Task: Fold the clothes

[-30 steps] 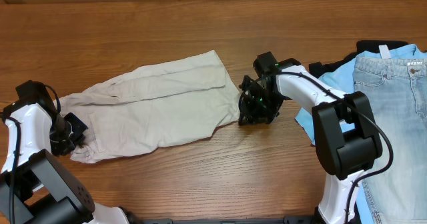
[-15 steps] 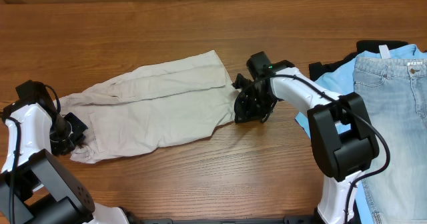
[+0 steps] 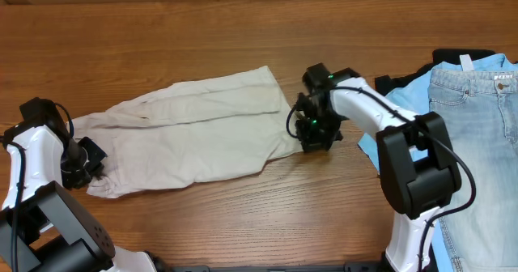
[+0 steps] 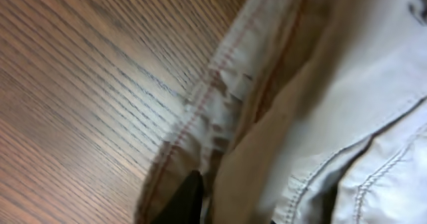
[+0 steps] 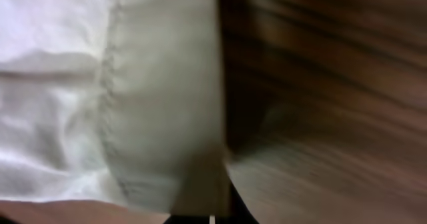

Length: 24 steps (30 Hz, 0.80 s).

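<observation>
Step in hand: flattening and stretching the garment ahead of the first fold.

The khaki shorts (image 3: 194, 134) are lying lengthwise on the wooden table (image 3: 243, 29), running from 9 o'clock towards the centre. The leg hems are pointing to 3 o'clock.

The left gripper (image 3: 87, 163) is sitting at the 9 o'clock end of the shorts. In the left wrist view, bunched stitched cloth is wrapping around one dark fingertip (image 4: 189, 199). The jaws are judged to be narrow and pinching that cloth.

The right gripper (image 3: 312, 133) is sitting at the 3 o'clock edge of the shorts. The right wrist view is blurred, but the leg hem (image 5: 167, 84) is running down into the fingers. The jaws are judged to be closed on the hem, though the gap itself is not showing.

A pair of light blue jeans (image 3: 477, 134) and a sky-blue shirt (image 3: 409, 90) are lying at 3 o'clock, well apart from the shorts.

Next move, as a judgement: with the cloth lying flat, one end is needing to be lifted and carried over the other, hem towards 9 o'clock. Both grips are needing to stay firm so that the layers are not sliding or creasing
</observation>
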{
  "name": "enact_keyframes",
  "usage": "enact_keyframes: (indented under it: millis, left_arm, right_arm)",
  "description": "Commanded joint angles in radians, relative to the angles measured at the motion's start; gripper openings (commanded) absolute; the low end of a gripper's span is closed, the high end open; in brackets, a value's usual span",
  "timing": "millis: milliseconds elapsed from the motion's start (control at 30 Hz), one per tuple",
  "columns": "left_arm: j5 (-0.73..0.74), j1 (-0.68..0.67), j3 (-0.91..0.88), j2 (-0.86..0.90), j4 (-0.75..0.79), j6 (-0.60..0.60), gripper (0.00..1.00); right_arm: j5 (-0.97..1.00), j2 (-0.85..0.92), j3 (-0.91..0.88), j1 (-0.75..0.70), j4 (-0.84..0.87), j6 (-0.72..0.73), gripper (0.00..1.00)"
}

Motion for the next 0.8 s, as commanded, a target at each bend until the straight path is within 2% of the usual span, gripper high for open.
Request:
enact_keyframes:
  millis: [0, 67, 133, 200, 233, 267, 300, 367, 467, 500, 533, 567, 600, 667, 700, 767]
  left_arm:
    - [-0.019, 0.000, 0.018, 0.009, -0.006, 0.005, 0.15]
    - [-0.047, 0.000, 0.018, 0.009, -0.014, 0.004, 0.12]
    - [-0.078, 0.001, 0.018, 0.009, -0.028, -0.006, 0.04]
    - [-0.079, 0.001, 0.018, 0.009, -0.034, -0.014, 0.04]
    - [-0.079, 0.001, 0.018, 0.009, -0.040, -0.015, 0.13]
    - [-0.078, 0.001, 0.018, 0.009, -0.043, -0.015, 0.25]
    - [-0.078, 0.001, 0.018, 0.009, -0.049, -0.015, 0.43]
    - [-0.078, 0.001, 0.018, 0.009, -0.063, -0.015, 0.61]
    - [-0.077, 0.001, 0.018, 0.009, -0.069, -0.014, 0.68]
    - [-0.063, 0.001, 0.018, 0.009, -0.066, -0.014, 0.68]
    - [-0.052, 0.001, 0.018, 0.009, -0.065, -0.014, 0.65]
    - [-0.040, 0.001, 0.018, 0.009, -0.064, -0.013, 0.59]
    - [-0.026, 0.001, 0.018, 0.009, -0.063, -0.005, 0.47]
    - [0.014, 0.001, 0.020, 0.009, -0.060, 0.017, 0.10]
    - [0.038, 0.000, 0.025, 0.009, -0.061, 0.031, 0.04]
    - [0.098, 0.000, 0.042, 0.009, -0.067, 0.081, 0.04]
  right_arm:
    - [0.087, -0.058, 0.052, -0.036, -0.049, 0.031, 0.04]
    - [0.113, -0.072, 0.054, -0.047, -0.079, 0.031, 0.04]
    - [0.183, -0.072, 0.054, -0.051, -0.120, 0.073, 0.04]
    - [0.203, -0.072, 0.054, -0.052, -0.135, 0.077, 0.04]
    - [0.202, -0.072, 0.054, -0.052, -0.137, 0.075, 0.17]
    - [0.202, -0.072, 0.055, -0.052, -0.133, 0.074, 0.23]
    - [0.202, -0.072, 0.058, -0.053, -0.126, 0.071, 0.26]
    - [0.198, -0.072, 0.076, -0.056, -0.122, 0.071, 0.28]
    - [0.126, -0.072, 0.133, -0.058, -0.111, 0.040, 0.30]
    - [0.027, -0.072, 0.159, -0.058, -0.070, 0.014, 0.34]
    - [-0.024, -0.072, 0.162, -0.058, -0.037, 0.015, 0.34]
    - [-0.064, -0.072, 0.162, -0.056, -0.011, 0.015, 0.29]
    - [-0.123, -0.071, 0.160, -0.055, 0.025, 0.016, 0.24]
    - [-0.202, -0.064, 0.157, -0.047, 0.084, 0.036, 0.14]
    - [-0.212, -0.061, 0.157, -0.042, 0.105, 0.063, 0.10]
    - [-0.211, -0.044, 0.157, -0.029, 0.143, 0.136, 0.05]
